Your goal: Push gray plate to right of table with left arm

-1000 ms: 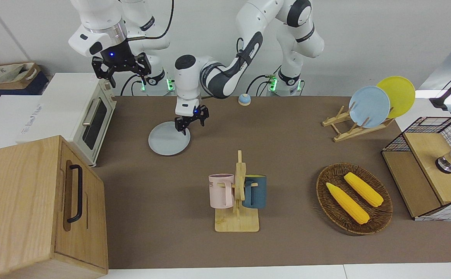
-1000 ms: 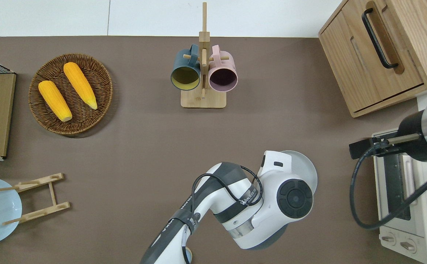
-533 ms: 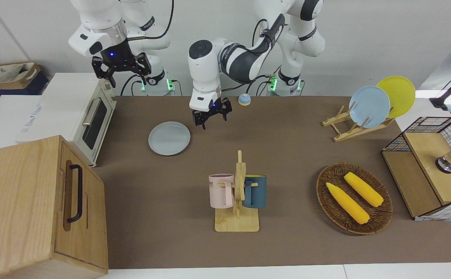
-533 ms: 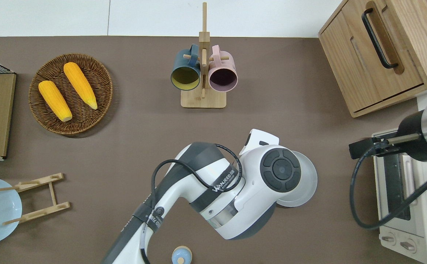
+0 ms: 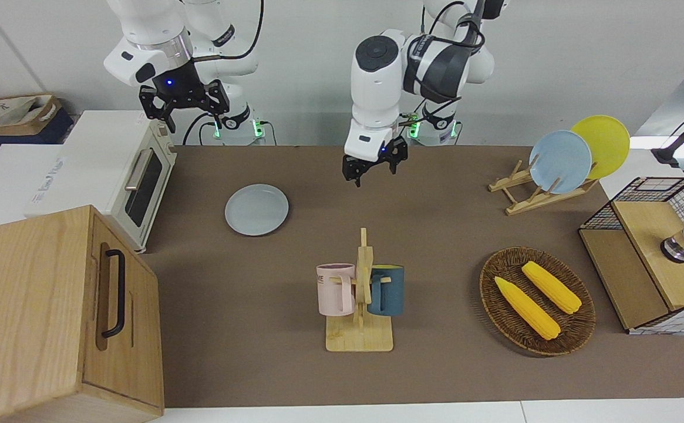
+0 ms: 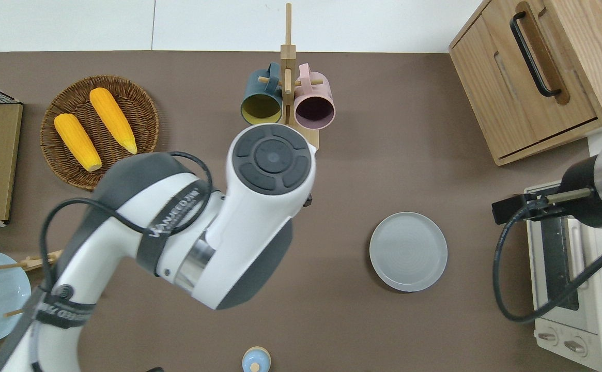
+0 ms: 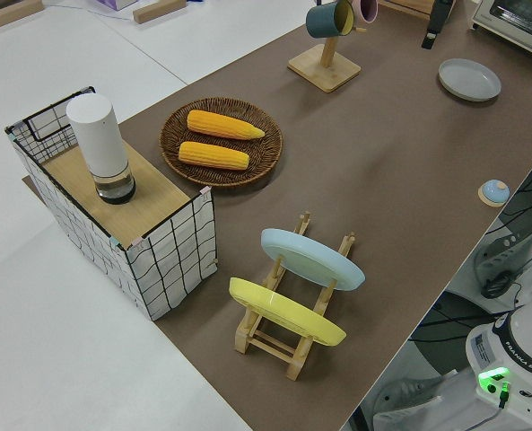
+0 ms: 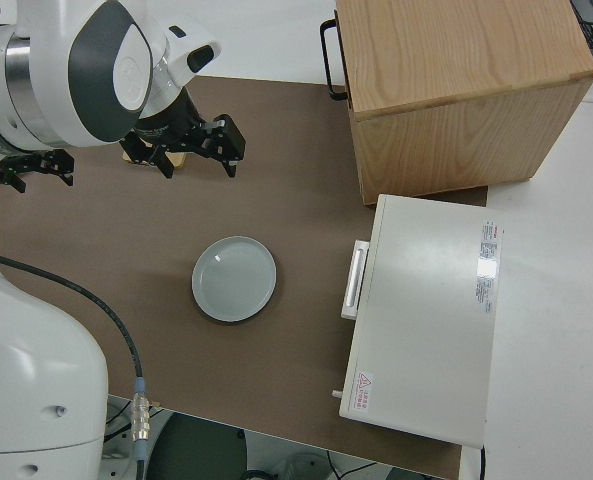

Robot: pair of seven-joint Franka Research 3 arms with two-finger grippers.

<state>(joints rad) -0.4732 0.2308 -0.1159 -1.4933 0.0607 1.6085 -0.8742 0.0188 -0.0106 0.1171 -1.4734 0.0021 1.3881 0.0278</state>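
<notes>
The gray plate lies flat on the table toward the right arm's end, beside the toaster oven; it also shows in the overhead view, the left side view and the right side view. My left gripper is open and empty, up in the air over bare mat, well apart from the plate toward the left arm's end. It also shows in the right side view. In the overhead view the arm's wrist hides it. My right gripper is parked.
A white toaster oven and a wooden cabinet stand at the right arm's end. A mug rack stands mid-table. A wicker basket with corn, a plate rack and a small blue bell are also there.
My left gripper left the plate's rim, rose and swung toward the left arm's end of the table. The plate has stayed where it was. The right arm has not moved.
</notes>
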